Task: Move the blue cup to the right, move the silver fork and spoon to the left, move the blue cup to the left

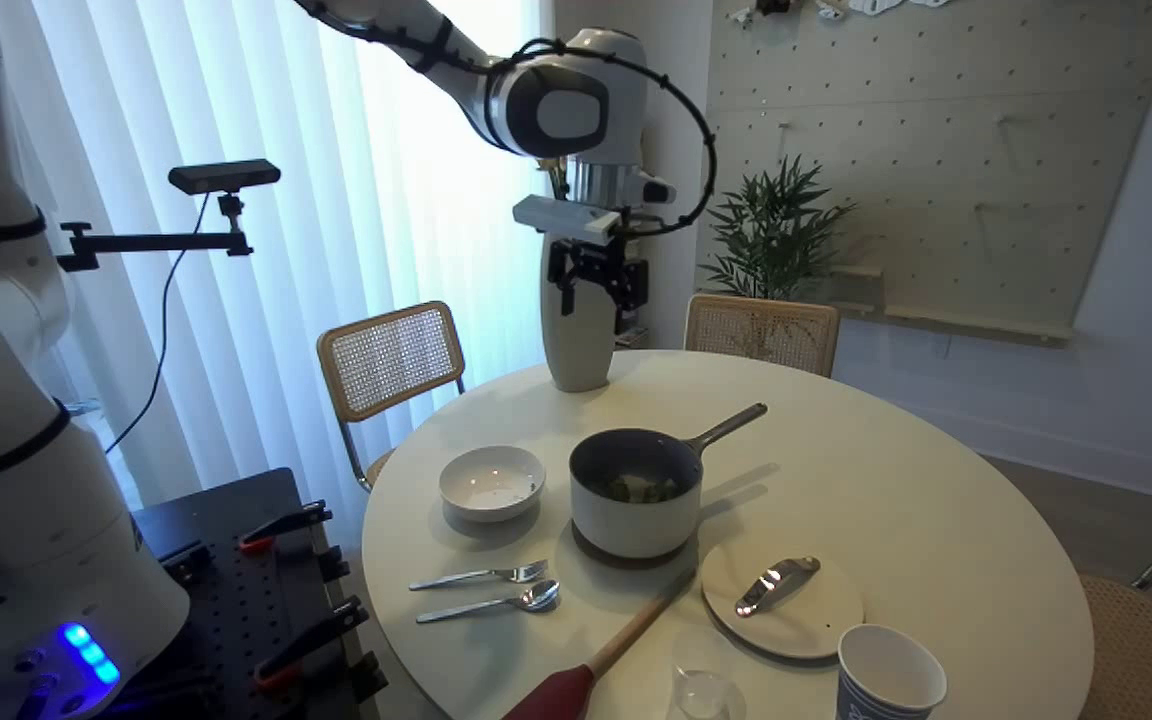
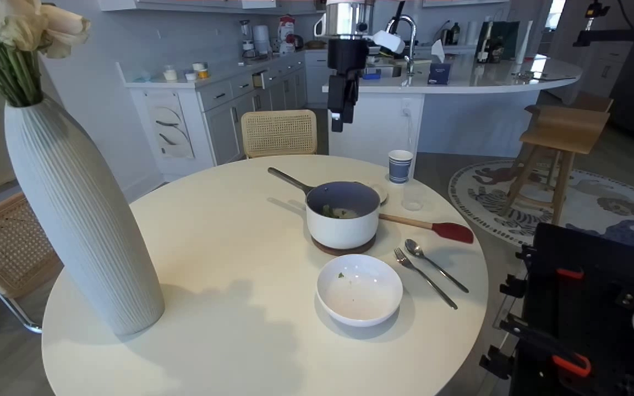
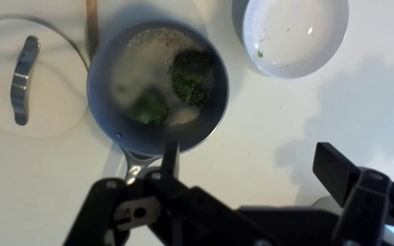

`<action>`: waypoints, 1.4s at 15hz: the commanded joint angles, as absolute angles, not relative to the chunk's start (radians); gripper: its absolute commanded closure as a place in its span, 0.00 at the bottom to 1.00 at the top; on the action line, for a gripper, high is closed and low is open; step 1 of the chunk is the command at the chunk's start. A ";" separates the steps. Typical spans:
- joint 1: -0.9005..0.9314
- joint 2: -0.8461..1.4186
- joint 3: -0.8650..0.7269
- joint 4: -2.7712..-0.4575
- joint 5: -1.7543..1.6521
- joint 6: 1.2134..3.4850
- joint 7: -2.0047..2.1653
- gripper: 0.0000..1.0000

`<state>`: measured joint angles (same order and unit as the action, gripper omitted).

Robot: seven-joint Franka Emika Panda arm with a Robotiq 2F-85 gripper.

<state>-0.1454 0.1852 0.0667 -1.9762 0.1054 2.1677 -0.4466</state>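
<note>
At lower right in an exterior view, the blue cup (image 1: 891,672) (base out of frame) is cut off; the wrist view's top edge crops the white bowl (image 3: 296,42).

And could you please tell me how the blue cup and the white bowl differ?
The blue cup is narrow and taller than wide, while the white bowl is wide and shallow. The cup has a blue pattern outside; the bowl is plain white. The cup stands near the pot lid, the bowl beside the pot. Both stand upright and open-topped, with no handle in sight.
</note>
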 commanded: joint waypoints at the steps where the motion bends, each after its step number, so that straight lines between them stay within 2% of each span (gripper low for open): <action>1: -0.088 0.000 0.049 -2.223 0.093 2.174 -0.360 0.00; 6: -0.035 -0.137 0.044 -2.491 0.065 2.254 -0.103 0.00; 11: -0.050 -0.168 0.050 -2.691 -0.064 2.442 0.202 0.00; 21: -0.115 0.025 0.011 -2.769 -0.408 2.701 0.648 0.00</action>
<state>-0.1069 -0.0471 0.0433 -2.7785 -0.3485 2.6259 0.5734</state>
